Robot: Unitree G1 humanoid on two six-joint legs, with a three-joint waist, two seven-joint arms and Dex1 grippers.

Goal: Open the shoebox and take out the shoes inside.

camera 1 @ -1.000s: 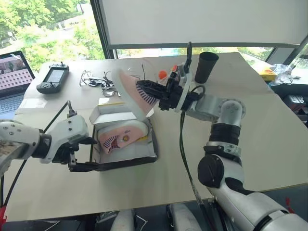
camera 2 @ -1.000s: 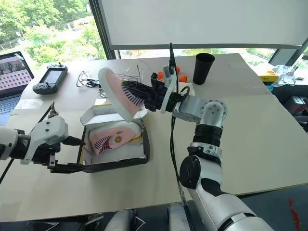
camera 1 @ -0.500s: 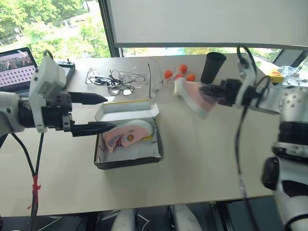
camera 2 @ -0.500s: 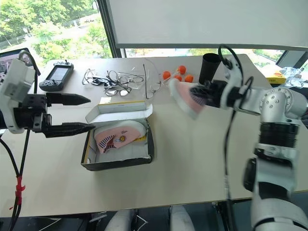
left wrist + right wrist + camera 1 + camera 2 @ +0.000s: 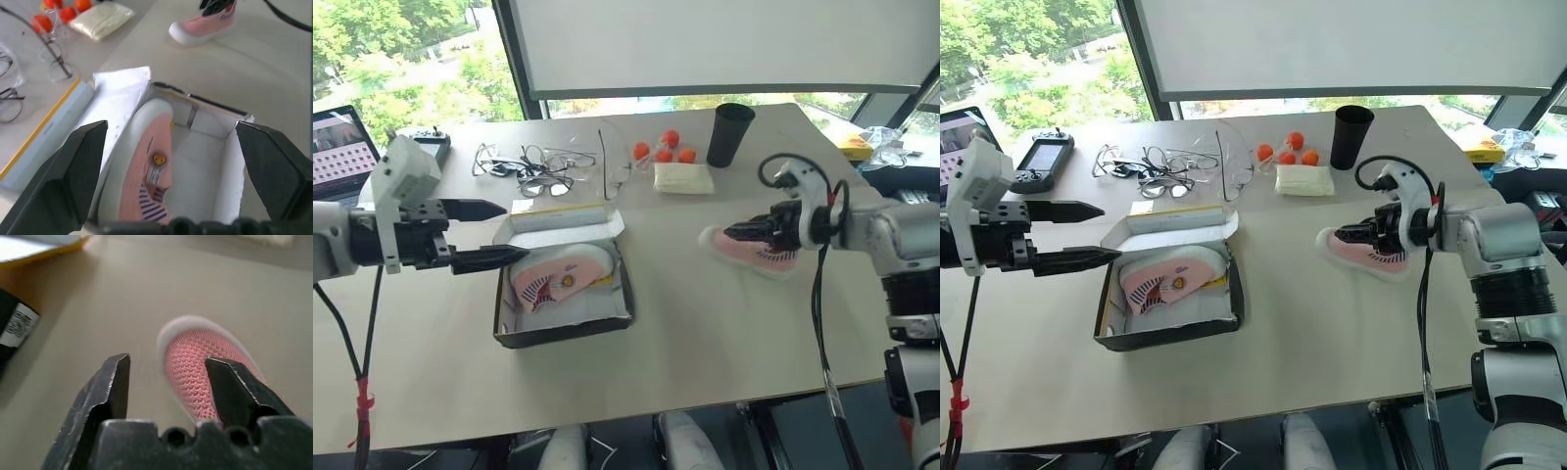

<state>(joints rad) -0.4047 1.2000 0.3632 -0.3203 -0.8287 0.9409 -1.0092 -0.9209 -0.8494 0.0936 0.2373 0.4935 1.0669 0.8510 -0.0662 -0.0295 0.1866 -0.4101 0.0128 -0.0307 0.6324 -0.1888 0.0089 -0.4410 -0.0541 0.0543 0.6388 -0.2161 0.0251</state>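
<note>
The first pink shoe [image 5: 1363, 251], a second ago held up over the shoebox [image 5: 1167, 294], now sits on its sole on the table [image 5: 1312, 343] well to the right of the box, toe toward it and long axis roughly crosswise to the table. The right gripper [image 5: 1363, 235] has just parted its fingers around the shoe's collar, so half the unloading looks done. The second shoe [image 5: 1167, 277] lies inside the open box, lengthwise, and the left gripper [image 5: 1077, 235] hovers spread wide just left of it.

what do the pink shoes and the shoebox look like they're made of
The shoes: the uppers look like pink knit fabric, since an open mesh weave shows up close; the white sole looks like smooth rubber or foam, though that is less certain.
The shoebox: seemingly thin cardboard, matte, with creased white flaps, black outer sides and a yellow lid edge.
</note>
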